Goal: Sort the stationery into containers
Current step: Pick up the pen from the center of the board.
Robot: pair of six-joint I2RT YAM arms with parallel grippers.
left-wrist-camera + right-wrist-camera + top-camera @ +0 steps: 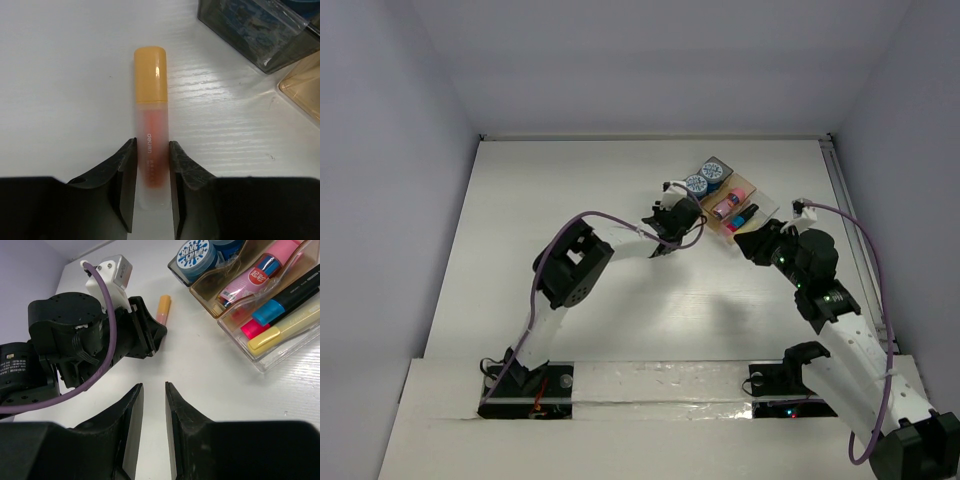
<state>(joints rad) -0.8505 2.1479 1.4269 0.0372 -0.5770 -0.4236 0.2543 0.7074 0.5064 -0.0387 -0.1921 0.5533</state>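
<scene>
My left gripper (152,150) is shut on the orange marker (150,100), which lies on the white table with its cap pointing away; it also shows in the right wrist view (163,308). In the top view the left gripper (665,222) sits just left of the tray cluster. The dark grey tray (176,267) holds two blue-and-white pots (196,255). The amber tray (200,292) holds the pink-topped stick (250,277). The clear tray (270,357) holds black-blue (285,297), pink-black (255,329) and yellow (280,330) markers. My right gripper (154,386) is slightly open and empty, near the trays (752,240).
The tray cluster (732,200) stands at the back right of the table. The dark tray's corner (260,30) and the amber tray's corner (305,90) lie to the right of the orange marker. The two arms are close together near the trays.
</scene>
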